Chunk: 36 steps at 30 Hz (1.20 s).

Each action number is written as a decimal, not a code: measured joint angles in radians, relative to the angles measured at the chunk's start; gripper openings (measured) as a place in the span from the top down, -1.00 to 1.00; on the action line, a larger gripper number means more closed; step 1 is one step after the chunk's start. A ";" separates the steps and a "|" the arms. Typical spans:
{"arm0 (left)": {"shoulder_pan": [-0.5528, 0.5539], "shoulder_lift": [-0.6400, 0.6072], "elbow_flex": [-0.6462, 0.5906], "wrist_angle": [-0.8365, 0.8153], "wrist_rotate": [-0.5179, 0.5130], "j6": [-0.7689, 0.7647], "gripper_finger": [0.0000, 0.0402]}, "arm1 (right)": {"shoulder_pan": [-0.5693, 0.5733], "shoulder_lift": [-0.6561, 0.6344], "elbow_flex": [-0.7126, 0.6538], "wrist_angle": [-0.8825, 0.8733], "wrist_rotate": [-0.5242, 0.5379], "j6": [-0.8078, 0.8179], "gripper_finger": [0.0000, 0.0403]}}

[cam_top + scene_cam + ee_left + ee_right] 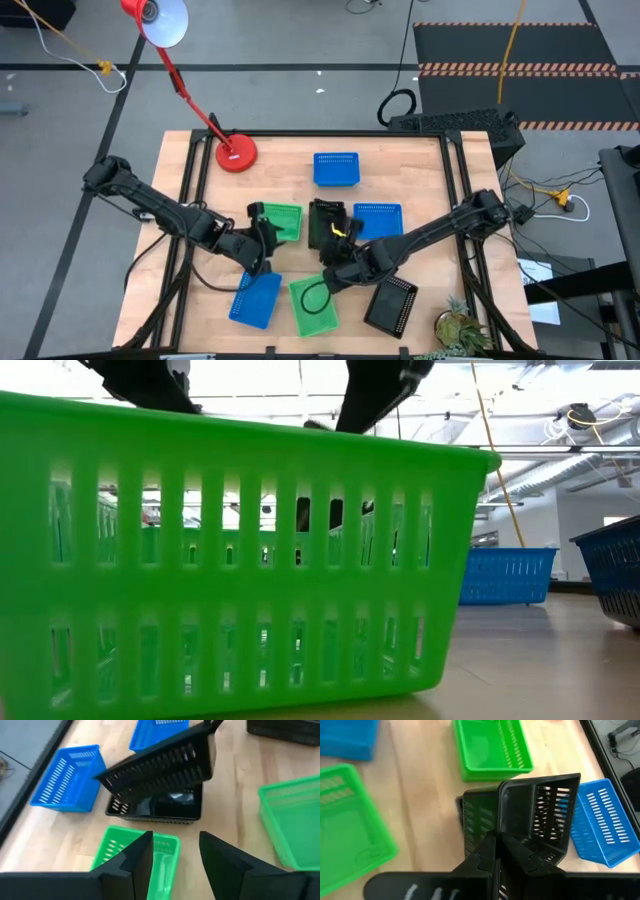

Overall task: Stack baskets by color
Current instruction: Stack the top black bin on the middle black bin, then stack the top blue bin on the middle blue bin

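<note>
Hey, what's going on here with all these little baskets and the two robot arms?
The robot is sorting small plastic baskets by colour. The right gripper is shut on the wall of a black basket, holding it tilted above a second black basket in the middle of the table, apparently to nest it in. The left gripper hangs open just beside them, over a green basket, holding nothing. Other green, blue and black baskets lie scattered singly around them, so no colour is fully stacked yet.

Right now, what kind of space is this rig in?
Probably a robotics lab or workshop: a wooden table on a grey floor, hazard-striped mat behind it, loose cables beside it, and open ceiling pipes in the low view.
</note>
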 joint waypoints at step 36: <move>0.001 0.000 0.000 0.000 -0.040 -0.030 0.24 | -0.067 0.000 -0.079 0.109 -0.155 -0.040 0.52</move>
